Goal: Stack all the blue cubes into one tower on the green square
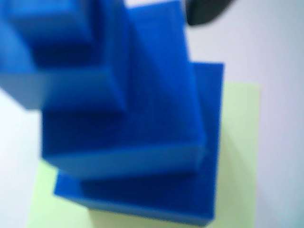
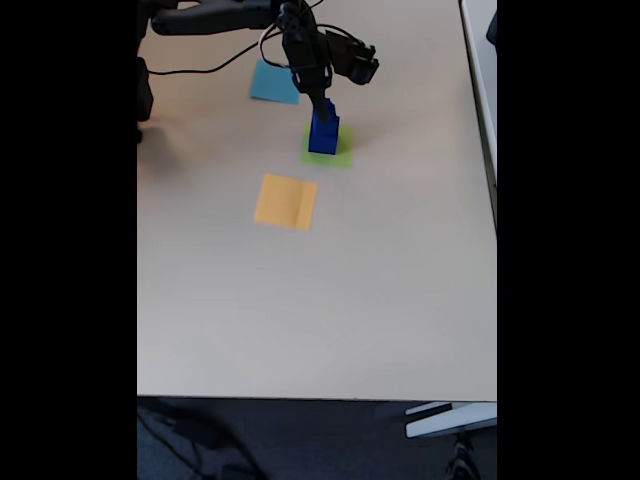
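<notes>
In the wrist view the tower (image 1: pixel 142 118) of blue cubes fills most of the frame, widest at the base and stepping narrower upward, blurred at the top left. It stands on the green square (image 1: pixel 237 142). A dark finger (image 1: pixel 206 12) shows at the top edge. In the fixed view the tower (image 2: pixel 323 132) stands upright on the green square (image 2: pixel 343 156), and my gripper (image 2: pixel 325 106) reaches down onto its top. Whether the jaws hold the top cube is too small and blurred to tell.
A light-blue square (image 2: pixel 274 82) lies behind and to the left of the tower, and an orange-yellow square (image 2: pixel 285 200) lies in front of it. The arm (image 2: pixel 300 40) and cables cross the far part of the table. The beige table (image 2: pixel 320 310) stretches toward the front.
</notes>
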